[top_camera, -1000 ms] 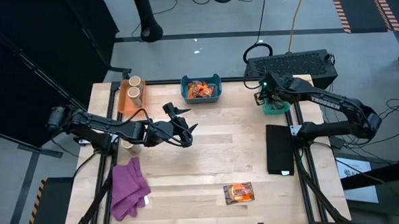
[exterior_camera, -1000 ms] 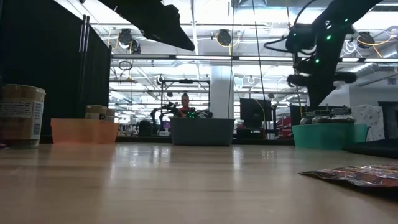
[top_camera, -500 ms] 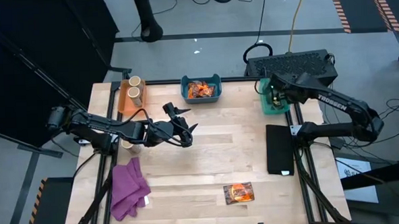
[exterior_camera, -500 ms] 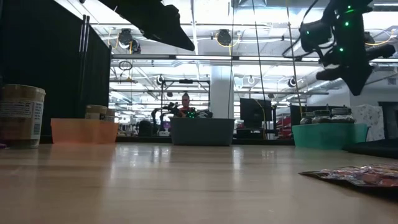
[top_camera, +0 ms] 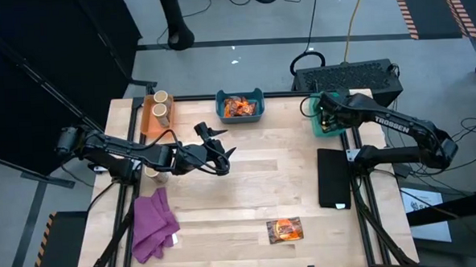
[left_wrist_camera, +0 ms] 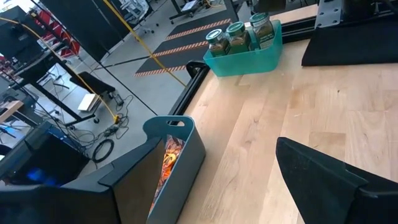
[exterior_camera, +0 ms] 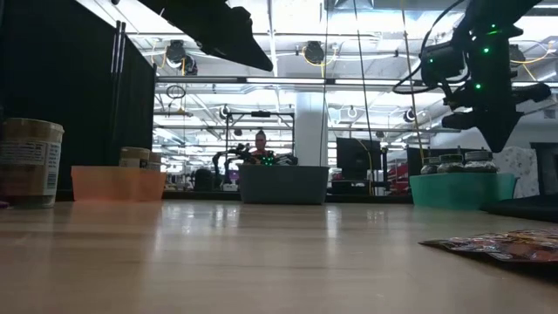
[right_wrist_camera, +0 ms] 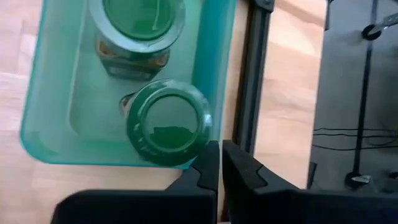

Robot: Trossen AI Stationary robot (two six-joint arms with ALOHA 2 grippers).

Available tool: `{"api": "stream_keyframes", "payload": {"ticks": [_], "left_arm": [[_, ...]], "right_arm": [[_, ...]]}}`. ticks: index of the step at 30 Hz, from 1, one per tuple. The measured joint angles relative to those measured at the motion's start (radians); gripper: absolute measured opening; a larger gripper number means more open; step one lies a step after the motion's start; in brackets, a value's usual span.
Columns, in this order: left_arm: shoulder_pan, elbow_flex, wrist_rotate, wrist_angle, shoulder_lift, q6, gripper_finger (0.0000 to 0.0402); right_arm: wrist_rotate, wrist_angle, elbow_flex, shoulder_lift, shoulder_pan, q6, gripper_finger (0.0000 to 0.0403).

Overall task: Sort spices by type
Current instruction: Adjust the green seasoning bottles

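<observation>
Overhead, your wooden counter carries everything. Left arm reaches in from the left edge; its left hand hangs over the counter's middle left, fingers spread, holding nothing. Right arm bends across the far right corner; its right hand hovers over the teal bin, fingers pressed together, empty.

Black mat lies along the right side. Purple cloth sits crumpled at the near left corner.

Bins along the far edge: orange bin at far left with two tan jars standing in it; blue bin in the middle, orange printed packets heaped inside; teal bin at far right. You can see three green-lidded jars upright in a row in the teal bin from the left wrist view.

One tan jar stands alone on the counter at the left edge, near the purple cloth. One orange packet lies flat near the front edge, right of centre, well apart from all bins.
</observation>
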Motion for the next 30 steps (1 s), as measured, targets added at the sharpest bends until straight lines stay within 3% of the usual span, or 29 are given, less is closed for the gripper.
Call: {"api": "stream_keyframes", "payload": {"ticks": [12, 22, 25, 30], "left_arm": [[0.000, 0.000, 0.000, 0.000, 0.000, 0.000, 0.0315], [0.000, 0.000, 0.000, 0.000, 0.000, 0.000, 0.0315], [0.000, 0.000, 0.000, 0.000, 0.000, 0.000, 0.0315], [0.000, 0.000, 0.000, 0.000, 0.000, 0.000, 0.0315]], "right_arm": [[-0.099, 0.011, 0.000, 0.000, 0.046, 0.047, 0.0000], [-0.106, 0.006, 0.000, 0.000, 0.093, 0.087, 0.0000], [-0.090, -0.056, 0.000, 0.000, 0.088, 0.118, 0.0000], [0.025, -0.079, 0.000, 0.000, 0.060, 0.112, 0.0000]]}}
